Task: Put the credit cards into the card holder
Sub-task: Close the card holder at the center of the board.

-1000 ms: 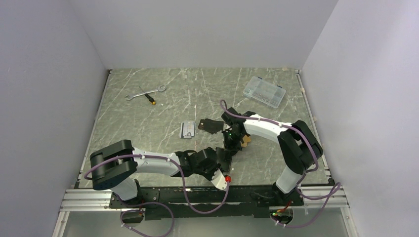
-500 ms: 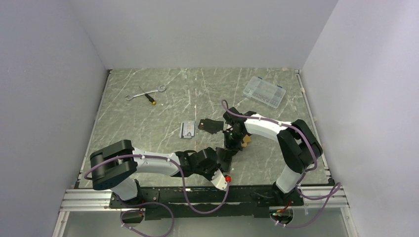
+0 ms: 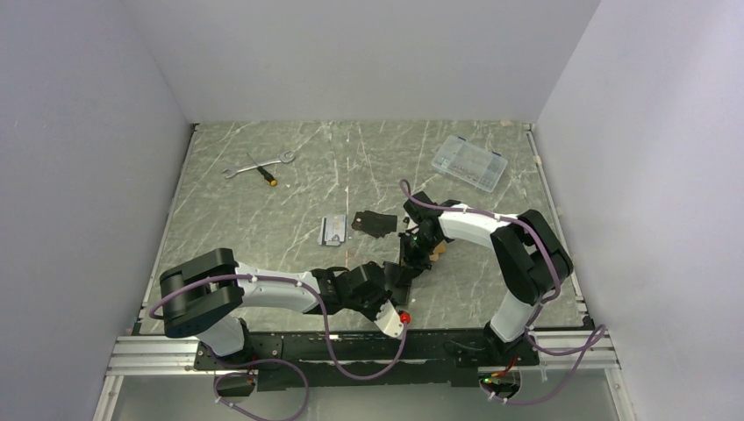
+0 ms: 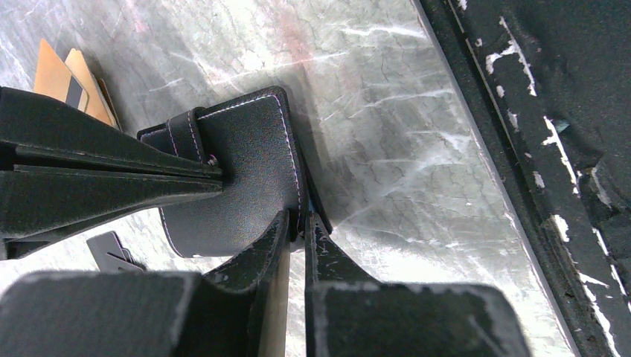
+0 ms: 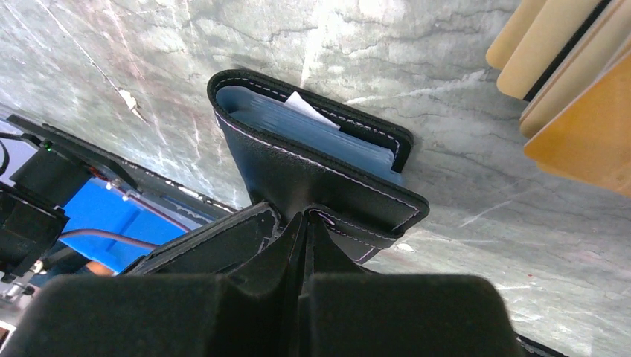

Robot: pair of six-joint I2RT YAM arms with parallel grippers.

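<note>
The card holder (image 5: 312,167) is a black wallet tilted off the table, its pale blue-grey inside (image 5: 298,126) showing along the open edge. My right gripper (image 5: 306,217) is shut on its snap tab. My left gripper (image 4: 299,220) is shut on the stitched edge of the card holder (image 4: 238,178). From above, both grippers meet at the card holder (image 3: 405,266) near the table's front centre. The orange-tan credit cards (image 5: 573,89) lie fanned on the table just beside it. One of the credit cards (image 4: 63,74) shows a black stripe; they sit right of the wallet (image 3: 435,252).
A flat irregular black piece (image 3: 373,223) and a small grey card-like item (image 3: 333,231) lie behind the wallet. A wrench (image 3: 256,163) and a screwdriver (image 3: 266,174) sit far left, a clear plastic box (image 3: 469,163) far right. The black front rail (image 4: 536,149) runs close by.
The right arm's wrist and forearm have shifted slightly to the right. Both grips and the card holder stay as they were.
</note>
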